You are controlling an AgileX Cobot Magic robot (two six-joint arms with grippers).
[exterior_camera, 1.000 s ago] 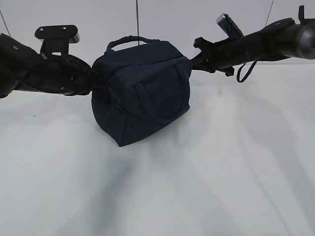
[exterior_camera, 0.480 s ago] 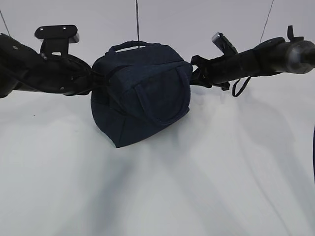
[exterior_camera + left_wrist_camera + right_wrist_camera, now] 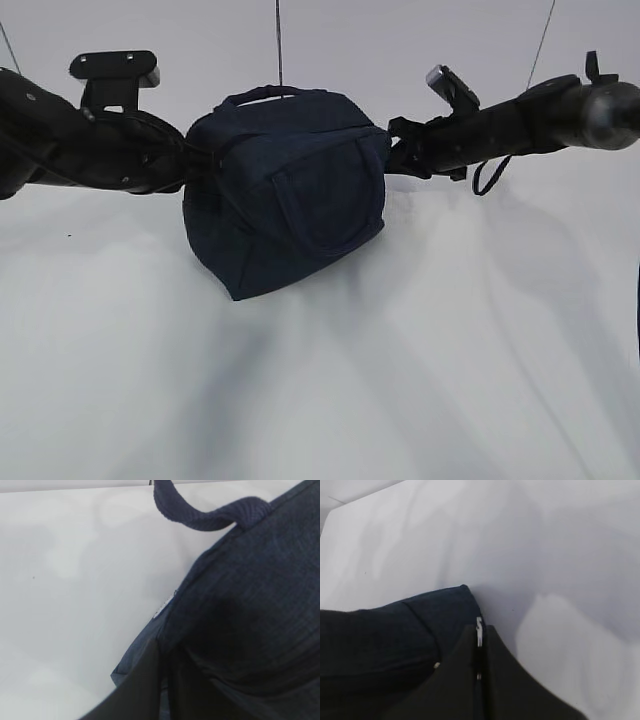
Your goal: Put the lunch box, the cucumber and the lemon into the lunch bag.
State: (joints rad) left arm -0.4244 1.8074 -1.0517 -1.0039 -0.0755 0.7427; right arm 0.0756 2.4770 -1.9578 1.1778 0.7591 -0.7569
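Note:
The dark navy lunch bag (image 3: 290, 190) sits tilted in the middle of the white table, with one loop handle (image 3: 262, 93) on top and another across its front. My left gripper (image 3: 190, 160) is shut on the fabric at the bag's left end (image 3: 162, 650). At the bag's right end my right gripper (image 3: 392, 150) is shut, and the silver zipper pull (image 3: 479, 625) shows between its fingers. The left wrist view shows the bag (image 3: 250, 605) and a handle (image 3: 210, 517) close up. The lunch box, the cucumber and the lemon are out of view.
The white table (image 3: 450, 350) stretches in front of the bag and to both sides of it. Both black arms (image 3: 80, 145) (image 3: 520, 120) reach in at bag height from left and right. Thin cables hang at the back.
The right arm has dropped lower and shifted slightly, and the bag's top has sunk a little with it. The left arm has stayed put.

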